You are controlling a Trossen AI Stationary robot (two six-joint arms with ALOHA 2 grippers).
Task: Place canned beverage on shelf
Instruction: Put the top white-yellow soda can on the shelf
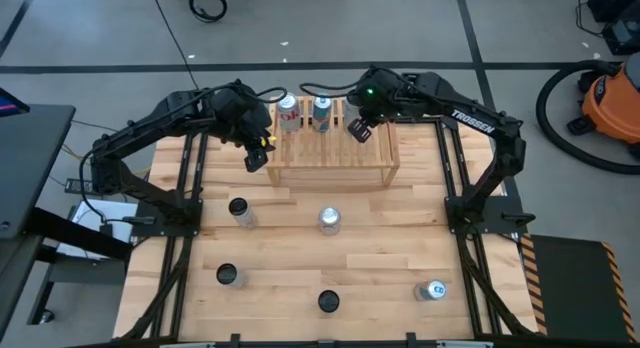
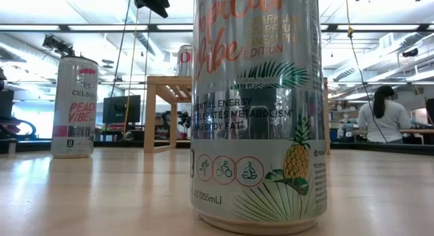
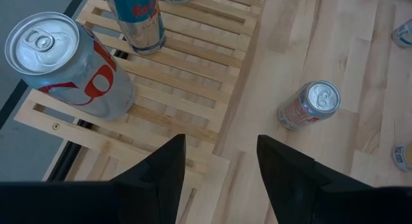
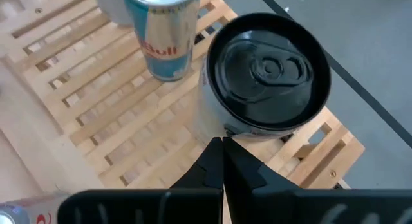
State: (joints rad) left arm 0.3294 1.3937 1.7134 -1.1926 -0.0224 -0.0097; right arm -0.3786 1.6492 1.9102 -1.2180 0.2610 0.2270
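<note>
The light-wood slatted shelf (image 1: 335, 153) stands at the back middle of the table. A red-and-white can (image 1: 288, 113) and a blue-and-silver can (image 1: 321, 110) stand upright on it. A third, black-topped can (image 4: 267, 76) stands near the shelf's corner, seen best in the right wrist view. My right gripper (image 1: 360, 129) hovers just above that can, shut, with nothing between its fingers. My left gripper (image 1: 256, 156) hangs over the shelf's left end, its fingers (image 3: 170, 169) apart and empty. The red-and-white can (image 3: 71, 66) is ahead of it.
Several more cans sit on the tabletop in front of the shelf: a black-topped one (image 1: 240, 210), a silver one (image 1: 329, 220), and one with a blue-and-silver top. A tall pineapple-print can (image 2: 258, 107) fills the low view. A person (image 2: 383, 117) sits far behind.
</note>
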